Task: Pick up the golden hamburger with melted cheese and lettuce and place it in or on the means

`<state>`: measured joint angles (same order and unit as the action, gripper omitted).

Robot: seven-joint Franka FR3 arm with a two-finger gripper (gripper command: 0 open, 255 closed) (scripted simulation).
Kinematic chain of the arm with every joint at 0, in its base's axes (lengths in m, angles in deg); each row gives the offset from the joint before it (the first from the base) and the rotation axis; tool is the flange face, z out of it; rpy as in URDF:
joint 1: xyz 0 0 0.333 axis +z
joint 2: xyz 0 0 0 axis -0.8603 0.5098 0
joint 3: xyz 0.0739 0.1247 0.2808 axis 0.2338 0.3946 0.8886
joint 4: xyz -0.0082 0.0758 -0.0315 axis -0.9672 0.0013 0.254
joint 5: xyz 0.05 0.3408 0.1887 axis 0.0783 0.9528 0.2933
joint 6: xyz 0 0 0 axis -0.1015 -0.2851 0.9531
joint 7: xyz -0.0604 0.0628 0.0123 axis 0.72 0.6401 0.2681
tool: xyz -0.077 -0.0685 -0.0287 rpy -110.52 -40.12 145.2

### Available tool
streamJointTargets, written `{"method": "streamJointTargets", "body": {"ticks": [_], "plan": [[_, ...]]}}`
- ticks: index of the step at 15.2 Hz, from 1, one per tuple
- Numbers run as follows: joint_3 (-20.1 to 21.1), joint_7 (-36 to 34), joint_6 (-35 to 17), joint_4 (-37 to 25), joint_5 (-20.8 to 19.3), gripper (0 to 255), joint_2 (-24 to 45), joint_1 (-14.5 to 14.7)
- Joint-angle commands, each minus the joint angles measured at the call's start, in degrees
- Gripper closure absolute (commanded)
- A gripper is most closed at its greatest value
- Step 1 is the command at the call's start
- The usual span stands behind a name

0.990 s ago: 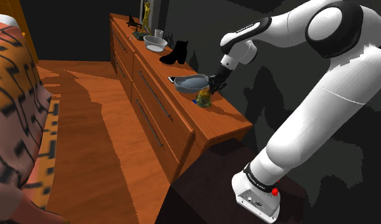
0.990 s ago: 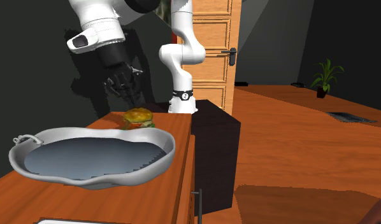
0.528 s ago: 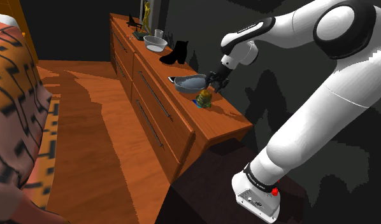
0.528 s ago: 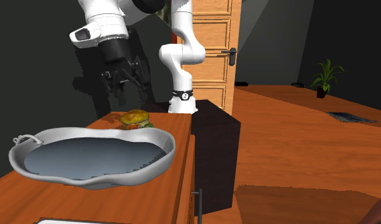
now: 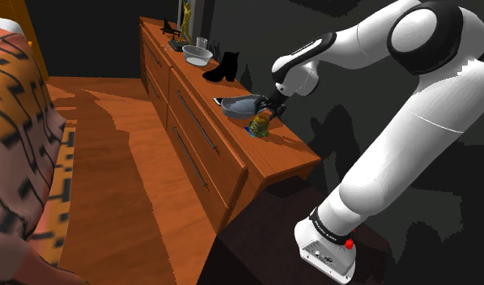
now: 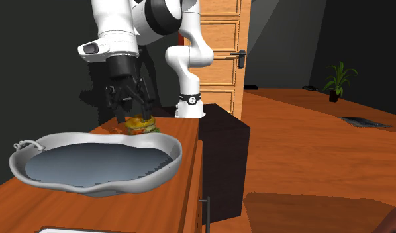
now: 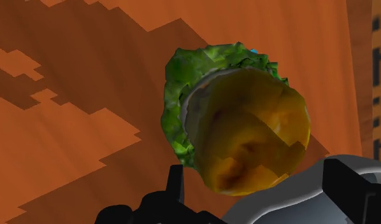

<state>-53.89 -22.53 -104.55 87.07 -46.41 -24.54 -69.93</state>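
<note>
- White Franka arm with dark joints (image 5: 410, 138) rises from its black box stand (image 6: 223, 152), bends at a high elbow, and the forearm runs toward the shoulder view's left, over the brown wooden dresser.
- The wrist is bent down, so the all-black two-finger pincer (image 6: 132, 114) points at the dresser-top surface (image 5: 285, 154).
- In the second exterior view the hand hangs close to vertical, right over the burger, fingertips down at about bun height.
- Pincer is open: in the wrist view the two black fingers (image 7: 175, 184) stand wide apart with the burger between and ahead of them. No clear contact with either finger, and nothing is held.
- Golden-bun hamburger with green lettuce frill (image 7: 250, 137) sits upright on the surface, near the stand end of the dresser.
- It is just beside the wide grey shallow bowl with a small loop handle (image 6: 91, 162), on that bowl's stand side. Cannot tell whether they touch.
- The wrist view has the grey bowl's rim next to the burger, by one finger.
- Melted cheese is not clearly made out; there is a dark band under the bun.
- Further along the surface, away from the arm: a black ankle boot (image 5: 222, 66), then a smaller pale bowl (image 5: 197, 55), both well apart from the burger.
- Bed with an orange and black patterned cover (image 5: 22, 146) is at the shoulder view's left, with wooden floor (image 5: 127, 170) between it and the dresser.
</note>
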Motion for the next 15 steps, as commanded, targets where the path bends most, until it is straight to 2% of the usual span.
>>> {"method": "streamJointTargets", "body": {"ticks": [1,8,9,15], "plan": [[0.2,0.8,-1.0,0.0,1.2,0,1.1,0.1],[0.3,0.8,-1.0,0.0,1.2,0,1.1,0.1],[0.2,0.8,-1.0,0.0,1.2,255,1.1,0.1],[0.3,0.9,-1.0,0.0,1.3,255,1.1,0.1]]}}
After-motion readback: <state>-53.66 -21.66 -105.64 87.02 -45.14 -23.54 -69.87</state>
